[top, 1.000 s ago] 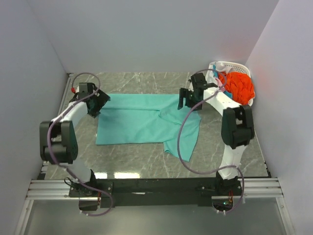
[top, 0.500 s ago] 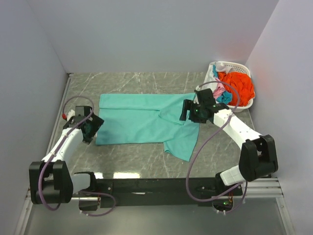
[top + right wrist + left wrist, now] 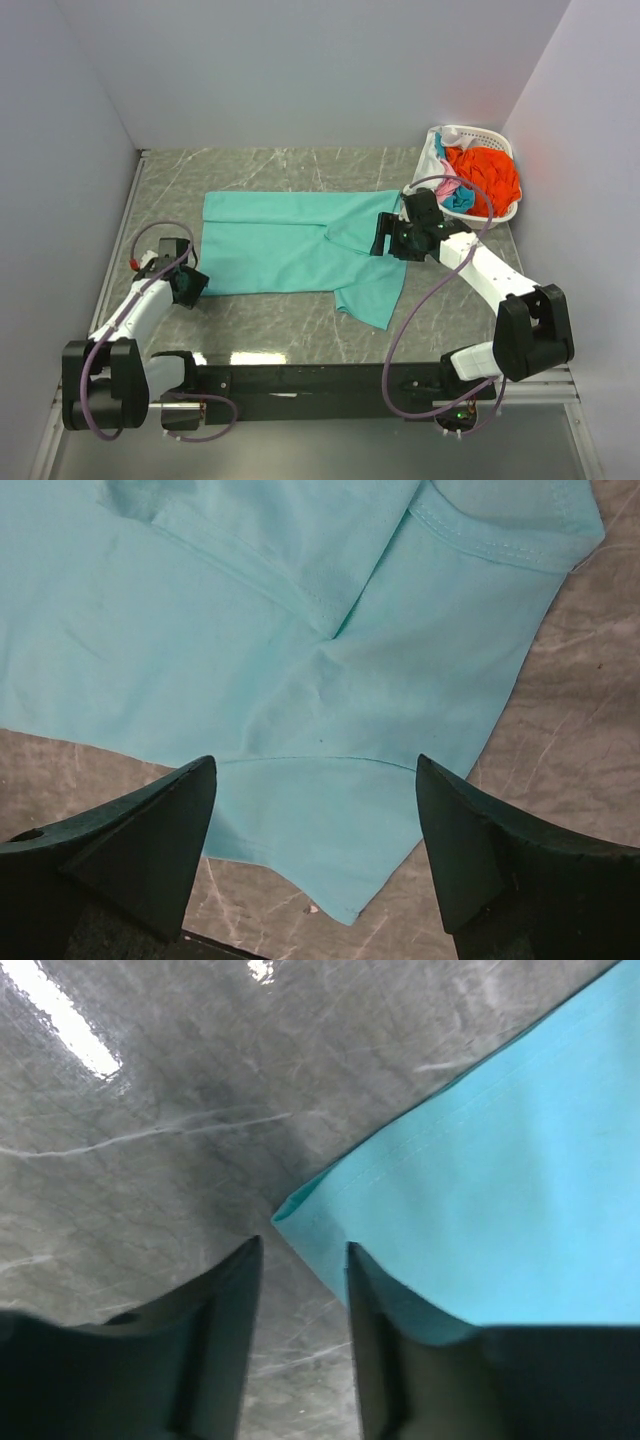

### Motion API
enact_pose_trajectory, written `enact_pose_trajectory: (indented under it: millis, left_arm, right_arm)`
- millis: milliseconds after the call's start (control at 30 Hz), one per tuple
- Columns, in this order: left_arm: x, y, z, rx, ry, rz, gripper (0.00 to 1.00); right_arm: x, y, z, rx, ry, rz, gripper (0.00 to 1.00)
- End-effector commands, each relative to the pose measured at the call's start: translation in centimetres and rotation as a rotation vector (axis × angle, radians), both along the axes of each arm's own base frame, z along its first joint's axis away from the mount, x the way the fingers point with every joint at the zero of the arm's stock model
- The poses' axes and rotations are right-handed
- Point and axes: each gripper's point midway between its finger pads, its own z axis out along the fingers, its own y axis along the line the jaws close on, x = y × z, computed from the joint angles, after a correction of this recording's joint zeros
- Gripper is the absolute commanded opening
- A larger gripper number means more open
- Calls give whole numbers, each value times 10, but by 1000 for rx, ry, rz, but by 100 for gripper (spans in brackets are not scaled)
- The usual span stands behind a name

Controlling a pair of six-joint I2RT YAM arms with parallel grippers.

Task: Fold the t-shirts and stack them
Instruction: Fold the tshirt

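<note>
Left hand (image 3: pixel 302 1250) half-spread, a corner of the teal t-shirt (image 3: pixel 280 245) at its tips; right hand (image 3: pixel 315 770) spread wide above it.

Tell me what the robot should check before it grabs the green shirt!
1. Is the teal t-shirt flat? Not ok: its right end is rumpled.
2. Is the left claw lined up with the shirt's corner? Ok: the corner sits just ahead of its tips.
3. Is cloth inside that claw? Not ok: mostly table shows in the gap.
4. Is the right claw open over the shirt? Ok.
5. Are the other shirts in the basket? Ok.
</note>
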Motion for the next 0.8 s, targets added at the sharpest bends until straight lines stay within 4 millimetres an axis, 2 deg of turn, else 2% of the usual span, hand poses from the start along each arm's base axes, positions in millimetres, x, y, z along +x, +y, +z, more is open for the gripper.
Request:
enact_pose_trajectory:
  millis: [0, 33, 233, 367, 433, 500, 533, 633, 733, 767]
  left_arm:
    - [1, -1, -5, -10, -4, 7, 42]
    - [1, -3, -6, -18, -5, 0, 34]
    - [2, 1, -11, 4, 11, 2, 26]
    - [7, 2, -11, 10, 0, 2, 25]
    - [7, 2, -12, 10, 1, -5, 16]
    - [8, 1, -12, 6, 0, -12, 2]
    - [8, 0, -13, 6, -2, -17, 1]
    - [9, -1, -11, 5, -19, -32, 1]
    - [11, 1, -6, 16, -44, -38, 1]
    - [11, 1, -5, 21, -49, -43, 1]
  right_arm:
    - [5, 1, 6, 3, -34, -9, 87]
    - [4, 0, 6, 2, -35, -10, 87]
    - [-1, -4, 7, -18, -37, -6, 86]
    - [-13, -1, 7, -62, -34, 30, 86]
    - [-21, 7, 8, -111, -47, 61, 86]
    - [-33, 14, 7, -133, -31, 98, 85]
    - [-40, 24, 7, -160, -38, 136, 85]
    - [-64, 37, 2, -218, -16, 210, 84]
    - [-90, 41, -8, -287, 24, 270, 83]
    - [-106, 52, -11, -295, 32, 331, 83]
